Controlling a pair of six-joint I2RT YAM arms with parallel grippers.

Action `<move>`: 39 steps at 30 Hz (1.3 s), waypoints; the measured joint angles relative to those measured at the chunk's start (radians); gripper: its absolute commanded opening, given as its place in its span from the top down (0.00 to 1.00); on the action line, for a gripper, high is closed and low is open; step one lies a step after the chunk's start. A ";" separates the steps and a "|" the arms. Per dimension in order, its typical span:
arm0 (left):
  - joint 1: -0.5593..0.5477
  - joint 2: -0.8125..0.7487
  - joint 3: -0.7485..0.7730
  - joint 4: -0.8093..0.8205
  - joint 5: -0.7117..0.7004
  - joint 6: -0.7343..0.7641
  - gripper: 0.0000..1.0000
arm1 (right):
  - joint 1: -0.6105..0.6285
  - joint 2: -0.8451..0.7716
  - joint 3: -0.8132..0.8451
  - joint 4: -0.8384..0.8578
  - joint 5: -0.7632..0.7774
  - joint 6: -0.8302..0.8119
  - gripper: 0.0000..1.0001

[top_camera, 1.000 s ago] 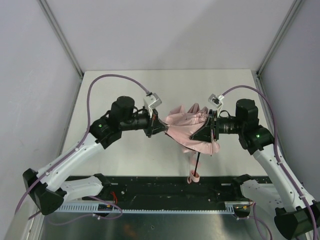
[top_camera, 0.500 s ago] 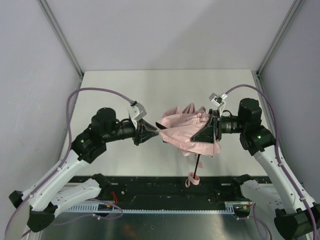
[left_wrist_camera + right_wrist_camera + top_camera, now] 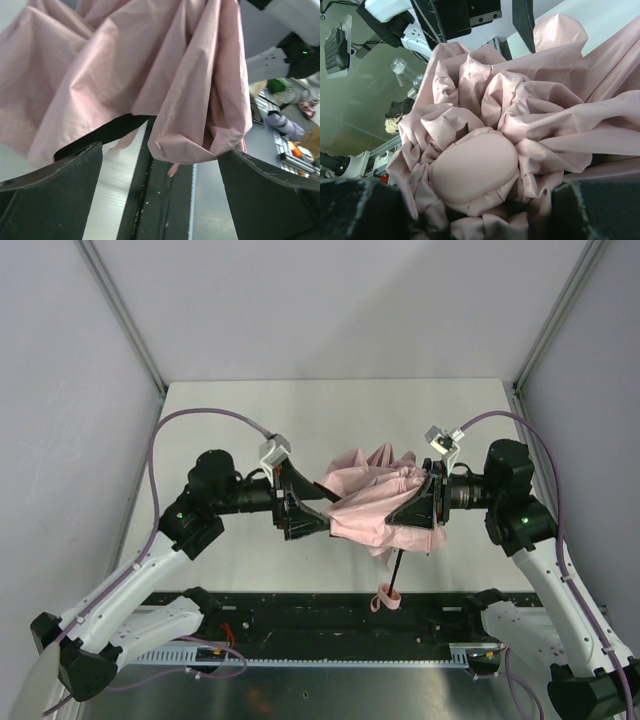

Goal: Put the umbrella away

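Note:
The umbrella [image 3: 375,495] is a bunched mass of pale pink fabric held off the table between both arms. Its thin black shaft [image 3: 397,565] hangs down to the small pink handle [image 3: 385,596] near the table's front edge. My right gripper [image 3: 422,504] is shut on the umbrella's top end; in the right wrist view the rounded pink cap [image 3: 472,167] sits between the dark fingers [image 3: 600,210], fabric crumpled round it. My left gripper [image 3: 303,506] stands wide open at the fabric's left edge. Pink folds [image 3: 165,80] hang just beyond its fingertips [image 3: 75,165], not pinched.
The white table [image 3: 330,420] lies under the umbrella, with pale walls on three sides. A black rail [image 3: 340,615] and a metal strip run along the near edge by the arm bases. The rail [image 3: 155,200] also shows below the left fingers.
The left gripper, shut on the fabric's left edge a second ago, pulled left, then let go and opened wide. The right arm shifted slightly right, still holding the umbrella.

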 measured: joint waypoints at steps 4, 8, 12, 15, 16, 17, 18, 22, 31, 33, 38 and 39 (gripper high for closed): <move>-0.031 0.009 -0.034 0.118 0.051 -0.090 0.12 | 0.000 -0.003 0.000 0.000 0.000 -0.001 1.00; -0.049 0.043 -0.034 0.199 0.080 -0.143 0.74 | -0.001 -0.007 0.000 0.000 -0.001 -0.003 1.00; -0.034 0.054 -0.035 0.202 0.076 -0.142 0.98 | -0.011 -0.010 0.000 0.005 -0.009 -0.002 1.00; 0.003 0.029 -0.045 0.177 0.060 -0.118 1.00 | -0.024 -0.020 0.000 0.015 -0.012 0.002 1.00; 0.022 0.014 -0.052 0.166 0.051 -0.104 1.00 | -0.028 -0.026 0.000 0.024 -0.011 0.008 1.00; 0.039 -0.001 -0.057 0.153 0.043 -0.089 1.00 | -0.029 -0.030 0.000 0.037 -0.010 0.019 1.00; 0.050 -0.014 -0.058 0.138 0.032 -0.071 1.00 | -0.029 -0.034 0.000 0.052 -0.010 0.032 1.00; 0.063 -0.041 -0.043 0.080 -0.021 0.002 1.00 | -0.029 -0.042 0.000 0.115 -0.014 0.098 1.00; 0.115 0.008 0.029 -0.086 -0.208 0.084 0.26 | -0.051 -0.008 0.065 0.023 0.042 0.032 1.00; 0.117 -0.014 0.033 -0.123 -0.281 0.094 0.23 | -0.057 0.040 0.142 -0.082 0.157 -0.039 1.00; 0.121 -0.111 0.039 -0.186 -0.487 0.115 0.17 | -0.062 0.164 0.254 -0.233 0.580 -0.148 1.00; 0.119 -0.130 0.040 -0.193 -0.531 0.117 0.17 | -0.063 0.179 0.261 -0.253 0.653 -0.161 1.00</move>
